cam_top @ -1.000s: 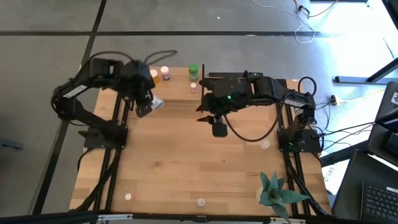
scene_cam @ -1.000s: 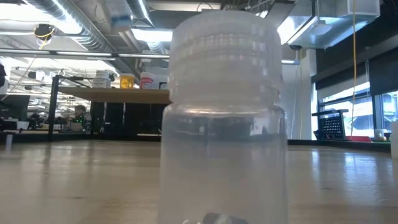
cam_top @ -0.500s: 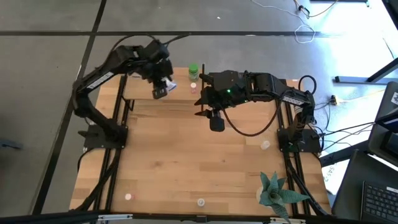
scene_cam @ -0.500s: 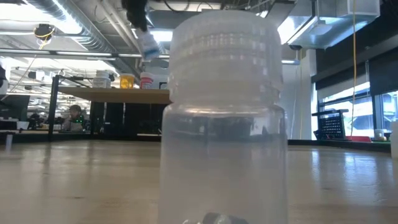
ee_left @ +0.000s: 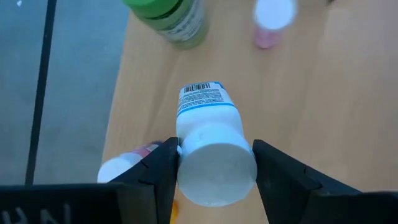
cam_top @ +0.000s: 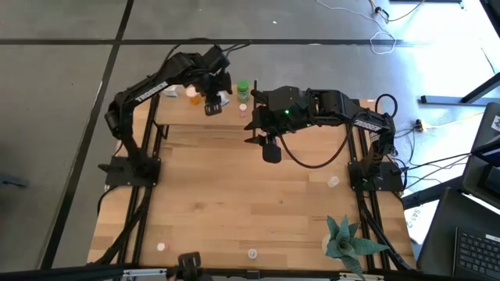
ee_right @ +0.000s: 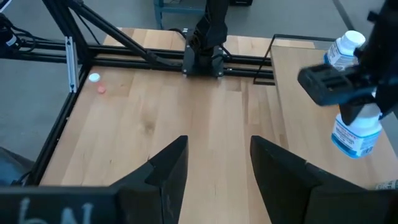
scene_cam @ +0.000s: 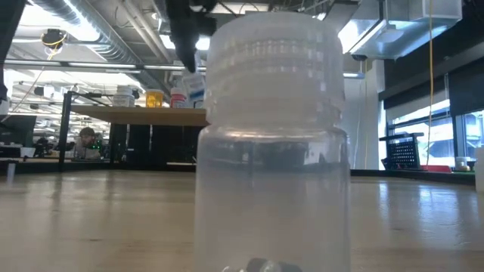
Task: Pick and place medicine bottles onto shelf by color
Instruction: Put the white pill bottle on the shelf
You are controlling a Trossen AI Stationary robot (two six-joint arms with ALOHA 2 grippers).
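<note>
The wooden table is unchanged, but over the last second the left arm has been swung from 10 o'clock up over the shelf at 12 o'clock, so the placing step is judged close. The left gripper is held above the shelf, jaws pinching a white medicine bottle near the green bottle. The right gripper is kept just right of the shelf, jaws spread and empty.
</note>
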